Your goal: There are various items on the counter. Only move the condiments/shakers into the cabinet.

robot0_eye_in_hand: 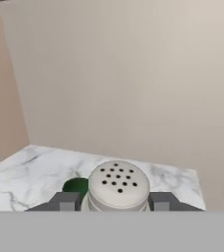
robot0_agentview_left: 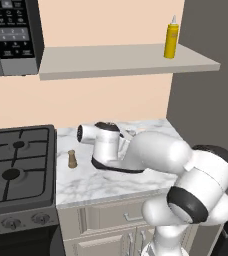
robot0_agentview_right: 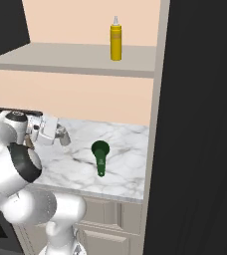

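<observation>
In the hand view my gripper [robot0_eye_in_hand: 118,202] is shut on the short grey shaker [robot0_eye_in_hand: 119,186], one finger on each side just under its perforated top. The dark green long-handled thing [robot0_eye_in_hand: 74,186] peeks out behind it, and lies on the marble counter [robot0_agentview_right: 125,169] to the right of my gripper [robot0_agentview_right: 62,134]. Left of my arm, the small brown shaker [robot0_agentview_left: 72,159] stands on the counter [robot0_agentview_left: 96,182]. The yellow squeeze bottle [robot0_agentview_left: 171,40] stands upright at the right end of the cabinet shelf [robot0_agentview_left: 111,60]. I cannot tell whether the grey shaker touches the counter.
A black gas stove [robot0_agentview_left: 16,165] adjoins the counter on the left, with a black microwave [robot0_agentview_left: 11,35] above it. A tall dark panel [robot0_agentview_right: 200,124] closes off the counter's right end. Beige drawer fronts [robot0_agentview_left: 111,220] run below the counter edge.
</observation>
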